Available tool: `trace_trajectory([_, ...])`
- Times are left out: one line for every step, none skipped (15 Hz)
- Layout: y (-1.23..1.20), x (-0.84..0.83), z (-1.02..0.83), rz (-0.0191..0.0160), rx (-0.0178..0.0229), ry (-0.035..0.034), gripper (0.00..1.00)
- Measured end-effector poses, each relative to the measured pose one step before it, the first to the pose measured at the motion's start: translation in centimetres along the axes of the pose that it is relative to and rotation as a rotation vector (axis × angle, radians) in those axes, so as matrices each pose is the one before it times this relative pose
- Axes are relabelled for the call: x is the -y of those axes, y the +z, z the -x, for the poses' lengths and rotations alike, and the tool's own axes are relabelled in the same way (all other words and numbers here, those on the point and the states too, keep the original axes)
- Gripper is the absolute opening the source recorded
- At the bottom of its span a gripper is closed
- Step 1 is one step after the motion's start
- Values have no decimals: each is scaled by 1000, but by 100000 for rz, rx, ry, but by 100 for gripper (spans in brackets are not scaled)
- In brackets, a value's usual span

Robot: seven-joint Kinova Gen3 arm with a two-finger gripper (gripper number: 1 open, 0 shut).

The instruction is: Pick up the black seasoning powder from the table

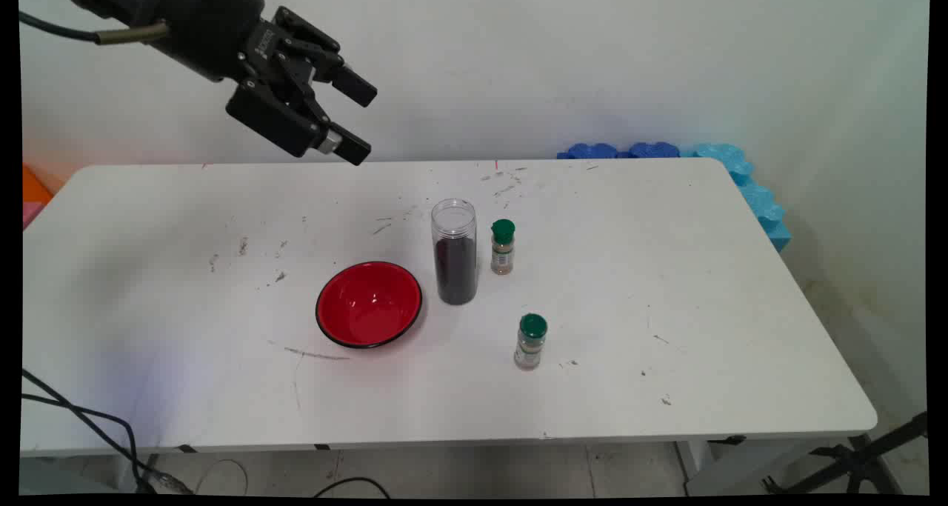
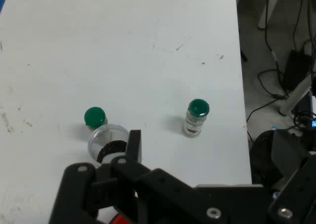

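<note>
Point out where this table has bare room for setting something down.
The left side, between the bowl and the left edge, and the right side past the spice jars are bare. The middle is crowded: bowl, tall jar and far spice jar stand close together.

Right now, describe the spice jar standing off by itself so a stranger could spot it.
Start at the red bowl near the middle of the white table. To its right, nearer the table's front edge, stands a small green-capped spice jar. Unlike its twin, it stands apart from the tall clear canister.
</note>
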Motion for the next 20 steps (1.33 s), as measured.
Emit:
trace_trajectory([104, 73, 111, -347, -45, -219, 100])
trace_trajectory([157, 115, 145, -529, -62, -289, 100])
trace_trajectory([175, 120, 170, -612, -55, -326, 100])
trace_trajectory([189, 117, 175, -666, 1, -308, 100])
trace_trajectory([202, 135, 198, -757, -51, -357, 100])
trace_trajectory([300, 177, 296, -1080, -104, -524, 100])
trace_trajectory([265, 135, 283, -871, -150, -510, 100])
trace_trajectory([277, 130, 279, -868, -162, -567, 100])
trace_trajectory([444, 194, 429, -1309, -274, -1011, 100])
trace_trajectory([352, 143, 376, -1079, -385, -1626, 100])
trace_trajectory([275, 70, 294, -655, -200, -1176, 100])
trace_trajectory([426, 83, 517, -908, -290, -1608, 100])
trace_trajectory([530, 67, 685, -878, -212, -1771, 100])
trace_trajectory([469, 13, 713, -809, -263, -1567, 100])
trace_trajectory([330, -46, 564, -649, -333, -1167, 100])
trace_trajectory([354, -63, 679, -733, -599, -1424, 100])
trace_trajectory([277, -57, 739, -710, -695, -1515, 100])
trace_trajectory([205, -72, 648, -396, -541, -1246, 100])
trace_trajectory([197, -88, 775, -444, -500, -1370, 100])
trace_trajectory([160, -53, 811, -627, -329, -1459, 100])
